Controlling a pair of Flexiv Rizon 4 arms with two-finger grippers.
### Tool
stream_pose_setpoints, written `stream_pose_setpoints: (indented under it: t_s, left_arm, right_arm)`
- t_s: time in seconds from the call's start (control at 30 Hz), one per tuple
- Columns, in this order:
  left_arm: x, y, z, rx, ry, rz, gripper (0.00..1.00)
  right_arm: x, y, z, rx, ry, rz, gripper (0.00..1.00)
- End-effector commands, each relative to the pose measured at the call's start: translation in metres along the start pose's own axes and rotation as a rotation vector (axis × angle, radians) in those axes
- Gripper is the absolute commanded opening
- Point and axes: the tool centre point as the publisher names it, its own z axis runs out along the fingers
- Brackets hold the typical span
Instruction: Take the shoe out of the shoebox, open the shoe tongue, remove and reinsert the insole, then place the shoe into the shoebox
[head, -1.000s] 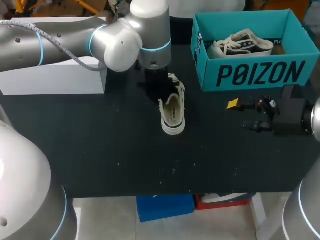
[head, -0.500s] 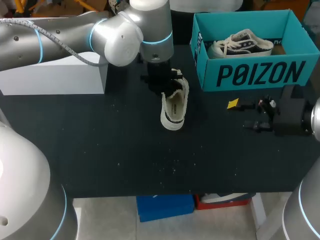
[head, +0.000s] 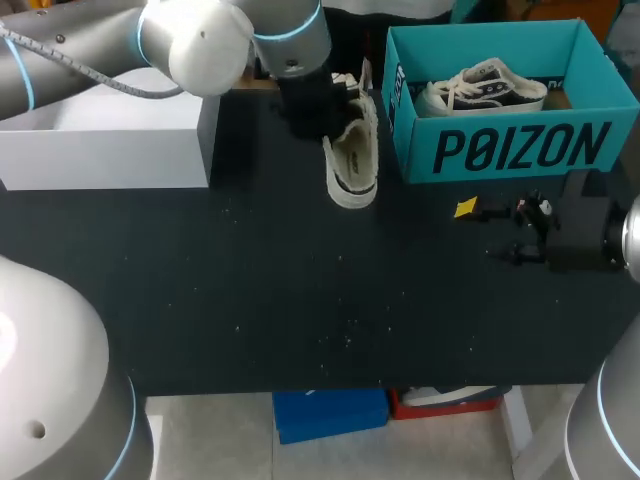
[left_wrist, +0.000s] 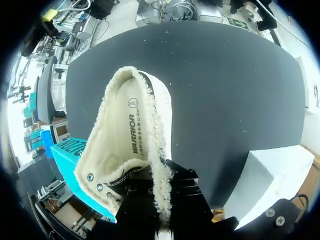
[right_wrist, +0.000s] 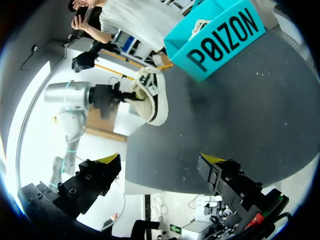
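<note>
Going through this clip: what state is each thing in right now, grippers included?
Shoe: gripped at its collar, opening facing up, outside the shoebox.
Insole: seated inside the shoe.
Shoebox: open, no lid on it.
Second shoe: lying inside the shoebox.
Left gripper: shut on the shoe.
Right gripper: open, holding nothing.

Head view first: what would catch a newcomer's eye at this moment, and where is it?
The cream fleece-lined shoe stands out, clamped at its collar in the left gripper just beside the teal shoebox at the table's far right. A second shoe lies inside that box. The right gripper sits in front of the box, its fingers open and empty.
</note>
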Motion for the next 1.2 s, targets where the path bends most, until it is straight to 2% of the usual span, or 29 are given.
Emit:
stream_pose_setpoints:
  t_s: [0.03,0.23,0.4,0.7,1.0,1.1,1.2]
  left_arm:
    - [0.012,-0.004,-0.074,-0.098,-0.015,-0.077,0.0]
    - [0.039,0.005,-0.113,-0.176,-0.053,-0.261,0.0]
    - [0.083,0.018,-0.138,-0.213,-0.065,-0.387,0.0]
    - [0.176,0.041,-0.18,-0.281,-0.089,-0.627,0.0]
    - [0.253,0.052,-0.186,-0.31,-0.122,-0.818,0.0]
    - [0.258,0.052,-0.185,-0.319,-0.119,-0.857,0.0]
    - [0.261,0.041,-0.179,-0.324,-0.121,-0.903,0.0]
  right_arm:
    - [0.001,0.0,0.0,0.0,-0.002,0.001,1.0]
    - [0.001,0.0,0.0,0.0,-0.002,0.001,1.0]
    - [0.001,0.0,0.0,0.0,-0.002,0.001,1.0]
    - [0.001,0.0,0.0,0.0,-0.002,0.001,1.0]
    - [0.001,0.0,0.0,0.0,-0.002,0.001,1.0]
    - [0.001,0.0,0.0,0.0,-0.002,0.001,1.0]
    - [0.001,0.0,0.0,0.0,-0.002,0.001,1.0]
